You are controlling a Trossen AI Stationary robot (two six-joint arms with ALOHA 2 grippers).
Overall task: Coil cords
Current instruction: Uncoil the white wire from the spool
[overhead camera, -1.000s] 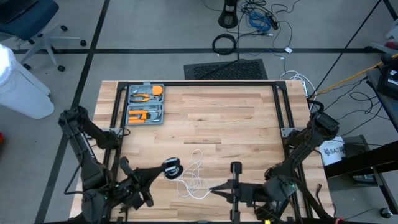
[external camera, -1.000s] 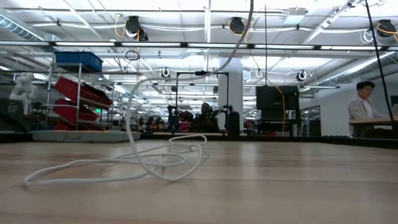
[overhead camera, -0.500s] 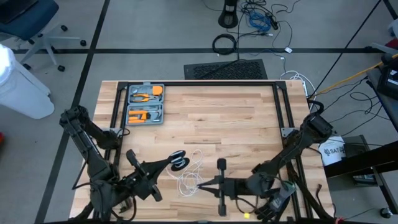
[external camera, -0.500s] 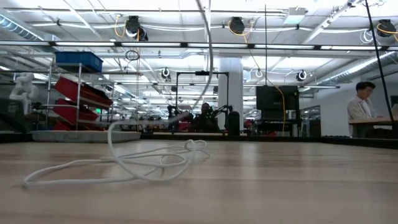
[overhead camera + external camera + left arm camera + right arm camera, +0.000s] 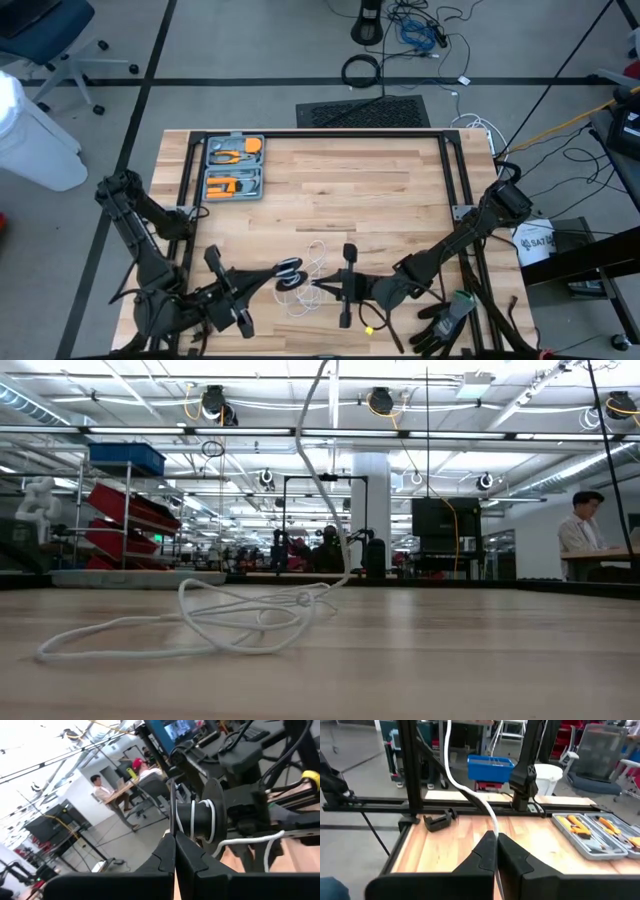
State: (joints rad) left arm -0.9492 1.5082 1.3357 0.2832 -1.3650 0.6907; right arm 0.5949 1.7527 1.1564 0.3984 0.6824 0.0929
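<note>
The thin white cord (image 5: 308,298) lies in loose loops on the wooden table near its front edge. In the low view (image 5: 215,622) one strand (image 5: 318,470) rises from the heap out of the picture's top. The black reel (image 5: 290,268) has a few turns of cord on its core (image 5: 200,817). My left gripper (image 5: 279,273) is shut on the reel, above the table. My right gripper (image 5: 314,285) is just right of it, shut on the cord. My left gripper pinches the rim of the reel's near flange (image 5: 173,822) between its two fingers, coming level from the table's left. The reel stands on edge, lifted clear of the table, with cord leading off its core. My right gripper pinches a single strand of the cord (image 5: 494,831) between its two fingertips, coming level from the table's right. The strand rises from the fingers (image 5: 451,755) in a slack curve, and the rest of the cord lies on the table.
A grey tool case (image 5: 234,167) with orange tools lies open at the table's far left. A black frame (image 5: 320,133) runs along the far edge and both sides. The middle and far right of the table are bare wood. A person (image 5: 583,525) sits far behind.
My right gripper has gone toward the table's left and a little toward the far edge, holding the cord, and now stands close to the reel. My left gripper has carried the reel a little toward the right. The loose loops have drawn closer together, and the rising strand has swung left.
</note>
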